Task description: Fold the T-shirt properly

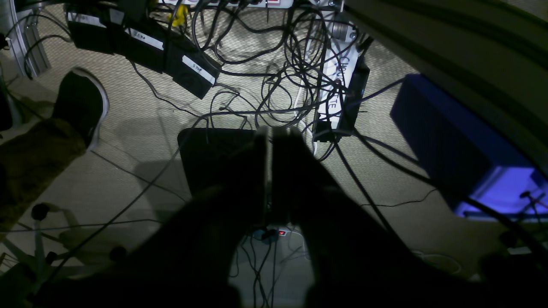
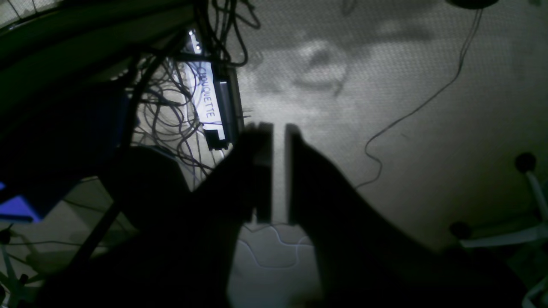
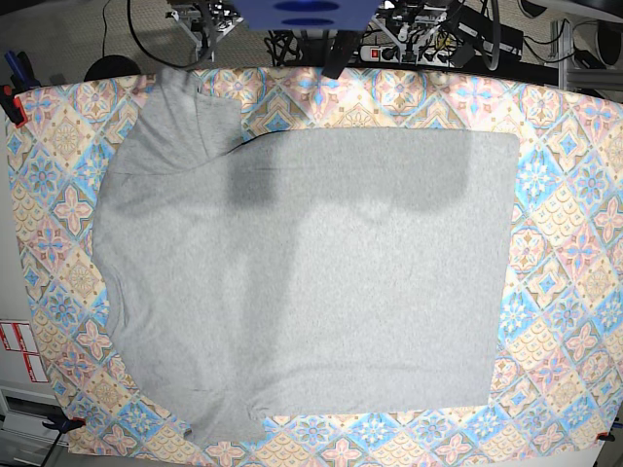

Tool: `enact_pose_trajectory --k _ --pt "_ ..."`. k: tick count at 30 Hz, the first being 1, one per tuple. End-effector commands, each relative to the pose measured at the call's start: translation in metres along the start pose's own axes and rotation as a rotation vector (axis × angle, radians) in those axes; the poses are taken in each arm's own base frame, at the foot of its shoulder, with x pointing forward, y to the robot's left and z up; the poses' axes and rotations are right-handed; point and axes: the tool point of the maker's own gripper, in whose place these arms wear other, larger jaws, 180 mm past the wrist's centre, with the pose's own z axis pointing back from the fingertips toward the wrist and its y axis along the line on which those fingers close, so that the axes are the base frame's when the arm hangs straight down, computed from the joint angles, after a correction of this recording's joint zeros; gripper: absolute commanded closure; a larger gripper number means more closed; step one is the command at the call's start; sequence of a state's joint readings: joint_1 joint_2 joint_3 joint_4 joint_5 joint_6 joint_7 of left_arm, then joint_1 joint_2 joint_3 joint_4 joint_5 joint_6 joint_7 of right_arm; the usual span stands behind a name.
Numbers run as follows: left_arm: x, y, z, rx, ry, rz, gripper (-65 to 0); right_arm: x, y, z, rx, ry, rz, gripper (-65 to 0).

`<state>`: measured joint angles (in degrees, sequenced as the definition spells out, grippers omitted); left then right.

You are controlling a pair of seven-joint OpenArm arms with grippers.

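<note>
While the left gripper [image 1: 271, 137] hangs over floor cables [image 1: 274, 64], its jaws meet, empty. Beside it, the right gripper [image 2: 278, 132] shows a narrow gap, empty. From the base view, the T-shirt [image 3: 302, 282] lies flat, plain side up, on the patterned tablecloth [image 3: 574, 243].

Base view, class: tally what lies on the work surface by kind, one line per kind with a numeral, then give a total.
T-shirt, grey, spread flat with its plain side up: 1
Tablecloth, pastel patterned, under the T-shirt: 1
Total: 2
</note>
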<state>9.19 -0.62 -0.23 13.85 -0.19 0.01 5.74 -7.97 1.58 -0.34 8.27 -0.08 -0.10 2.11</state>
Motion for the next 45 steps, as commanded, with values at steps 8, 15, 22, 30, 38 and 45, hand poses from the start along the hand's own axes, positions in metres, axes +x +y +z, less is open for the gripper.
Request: enact_pose_trajectory --k 8,15,22,30,38,45 --pt "0.001 0.0 0.0 0.002 -0.004 0.001 0.0 -0.003 -0.002 0.001 -0.003 0.001 0.006 -4.1" --pt "0.002 -0.002 0.0 0.0 -0.006 0.001 0.0 -0.003 -0.002 0.001 -0.003 0.001 0.006 -4.1" --pt "-0.001 0.0 0.0 0.003 -0.001 -0.005 0.0 -0.025 -0.004 0.004 -0.005 0.03 0.007 -4.1" --pt "-0.026 0.018 0.007 0.028 -0.004 -0.017 0.0 -0.067 -0.015 0.02 -0.022 0.031 0.021 -4.1" --pt "-0.031 0.056 0.03 0.081 -0.103 -0.055 0.0 -0.084 -0.059 0.043 -0.084 -0.018 0.059 -3.8" --pt "-0.033 0.08 0.059 0.111 -0.18 -0.094 0.0 -0.078 -0.092 0.07 -0.141 -0.103 0.069 -3.8"
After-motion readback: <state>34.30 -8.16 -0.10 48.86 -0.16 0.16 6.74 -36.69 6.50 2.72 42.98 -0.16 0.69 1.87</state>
